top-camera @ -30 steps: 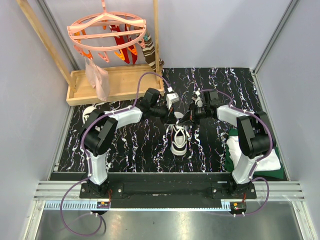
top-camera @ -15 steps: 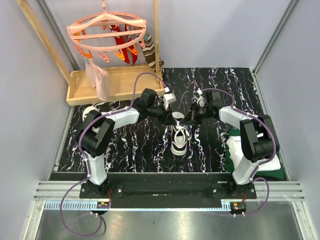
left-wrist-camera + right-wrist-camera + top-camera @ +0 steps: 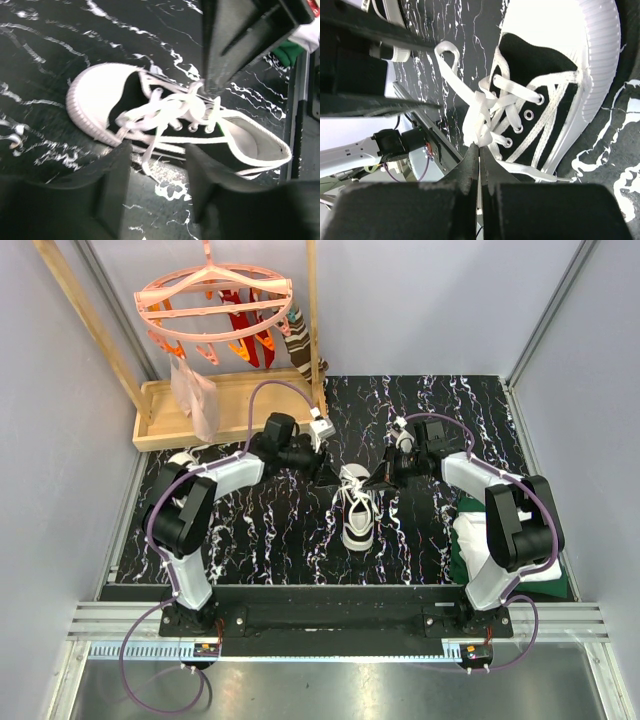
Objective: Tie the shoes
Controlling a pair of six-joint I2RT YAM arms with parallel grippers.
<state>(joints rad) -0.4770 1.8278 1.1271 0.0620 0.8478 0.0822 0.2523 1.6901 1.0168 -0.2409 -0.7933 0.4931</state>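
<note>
right tool [image 3: 479, 150] tight on lace [image 3: 472, 115], wooden tray [image 3: 160, 440] beyond shoe [image 3: 357, 520]

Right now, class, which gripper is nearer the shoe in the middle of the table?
Right. The right gripper is shut on a lace of the shoe; the left gripper hangs open beside the shoe, not touching it.

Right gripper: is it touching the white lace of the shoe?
Touching. The right wrist view shows the right gripper shut on the lace, pinched between its tips.
</note>
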